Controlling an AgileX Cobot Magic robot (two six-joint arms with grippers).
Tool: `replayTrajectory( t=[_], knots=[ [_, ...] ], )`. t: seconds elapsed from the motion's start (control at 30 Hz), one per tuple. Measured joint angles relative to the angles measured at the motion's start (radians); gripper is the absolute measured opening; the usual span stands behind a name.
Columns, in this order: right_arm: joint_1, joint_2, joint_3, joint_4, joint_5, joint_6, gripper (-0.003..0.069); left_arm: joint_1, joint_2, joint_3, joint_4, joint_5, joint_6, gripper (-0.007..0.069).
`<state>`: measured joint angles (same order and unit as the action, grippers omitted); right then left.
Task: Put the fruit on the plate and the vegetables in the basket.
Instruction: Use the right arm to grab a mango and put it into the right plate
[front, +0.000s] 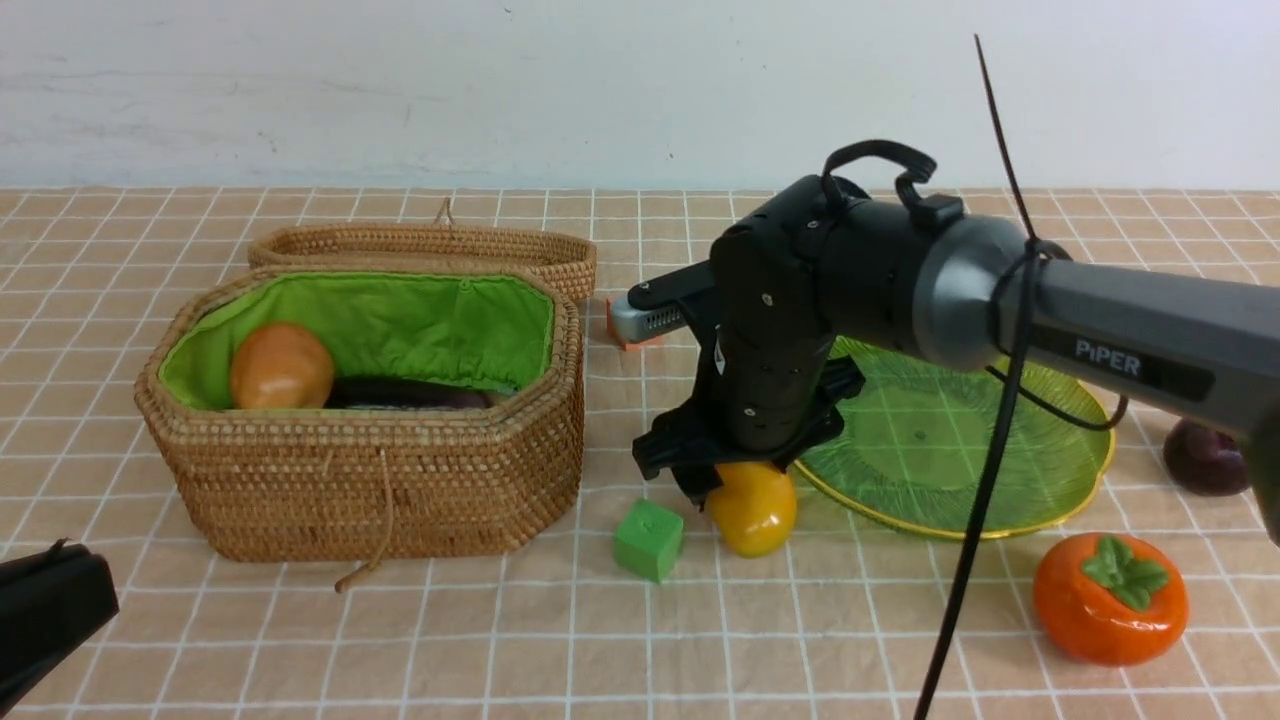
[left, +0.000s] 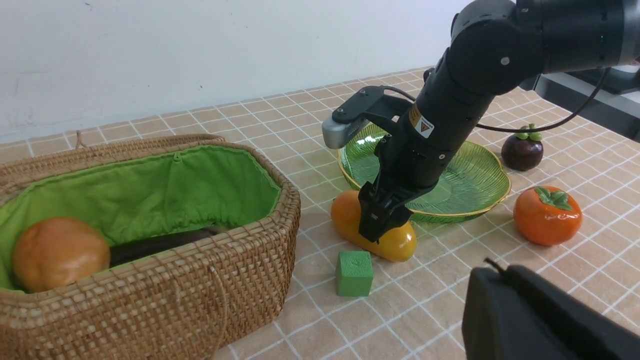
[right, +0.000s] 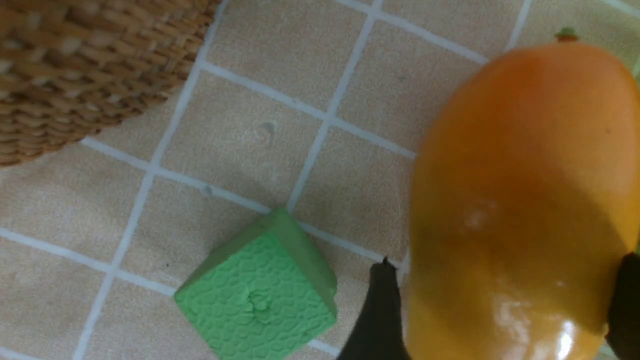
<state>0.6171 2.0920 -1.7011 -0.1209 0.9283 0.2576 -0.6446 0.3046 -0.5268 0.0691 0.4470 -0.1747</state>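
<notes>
The yellow-orange mango (front: 755, 510) (left: 395, 242) (right: 515, 200) lies on the cloth between the basket (front: 370, 480) and the green plate (front: 900, 520) (left: 465, 185). My right gripper (front: 728, 478) (left: 378, 231) (right: 505, 310) is down over it, open, with one finger on each side. The plate holds nothing. The persimmon (front: 1110, 598) (left: 547, 215) and the mangosteen (front: 1205, 458) (left: 522, 150) sit on the cloth at the right. The potato (front: 281, 366) (left: 60, 252) and the eggplant (front: 410, 393) (left: 160, 242) lie in the basket. My left gripper (front: 50, 600) (left: 500, 270) rests shut at the near left, holding nothing.
A green cube (front: 649, 540) (left: 354, 273) (right: 260, 295) stands just left of the mango, close to one right finger. The shallow wicker lid (front: 430, 245) (left: 100, 152) lies behind the basket. The right arm reaches across above the plate.
</notes>
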Motion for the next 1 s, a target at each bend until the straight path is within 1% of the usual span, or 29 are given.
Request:
replayTrajectory(
  t=[0.2,0.47,0.6,0.83,1.0],
  knots=[
    [0.000,0.004,0.000,-0.029,-0.004,0.003,0.0566,0.000,0.000,0.000,0.000,0.002,0.015,-0.0013],
    [0.000,0.026,-0.005,-0.034,-0.023,0.003,0.0566,0.000,0.000,0.000,0.000,0.004,0.015,-0.0013],
    [0.000,0.034,-0.007,0.004,-0.027,0.003,0.0568,0.000,0.000,0.000,0.000,0.004,0.015,-0.0013],
    [0.000,0.035,-0.008,0.011,-0.035,0.003,0.0568,0.000,0.000,0.000,0.000,0.004,0.015,-0.0013],
    [0.000,0.056,-0.016,0.016,-0.075,0.003,0.0573,0.000,0.000,0.000,0.000,0.004,0.015,-0.0013]
  ],
)
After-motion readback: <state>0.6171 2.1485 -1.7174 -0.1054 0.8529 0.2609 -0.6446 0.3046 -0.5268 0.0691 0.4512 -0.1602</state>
